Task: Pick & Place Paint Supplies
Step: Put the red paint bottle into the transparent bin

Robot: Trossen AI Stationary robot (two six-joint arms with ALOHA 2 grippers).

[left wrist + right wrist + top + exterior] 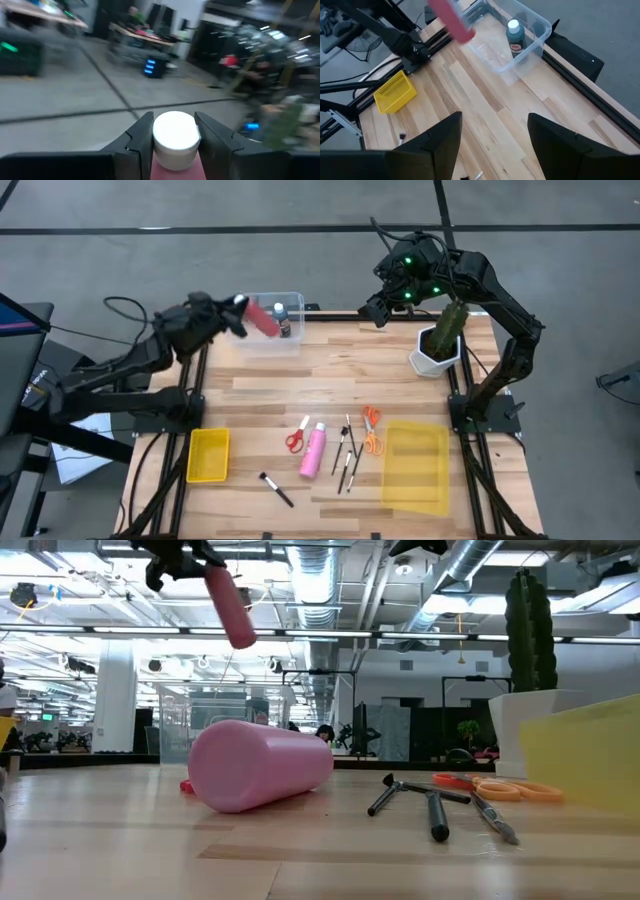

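At the worktop's (300,395) left side a small yellow slotted plastic basket (208,455) sits near the front corner. Above the far left edge the left gripper (237,315) is closed on the red paint bottle (264,318), fingers (142,137) clamped either side of it just below its white cap (175,135); the bottle hangs tilted in the air over the near rim of a clear plastic bin (272,335). Inside that bin, toward its right end, a small dark bottle with a white cap (281,317) stands upright.

Toward the front middle lies a short black-handled brush (275,489) on its own, just right of the yellow basket. Next come the red-handled scissors (296,438), then the pink plastic bottle (315,450) lying on its side, touching or nearly touching them. Just right of it four thin dark-handled brushes (347,455) lie close together, roughly parallel, and the orange-handled scissors (371,430) lie beside them. A large translucent yellow tray (415,465) fills the front right area, its left edge near the orange scissors.

At the far right corner a green plant in a white pot (438,345) stands. The right gripper (378,308) hovers above the far edge, between the bin and the plant, its fingers (440,140) spread wide and holding nothing.
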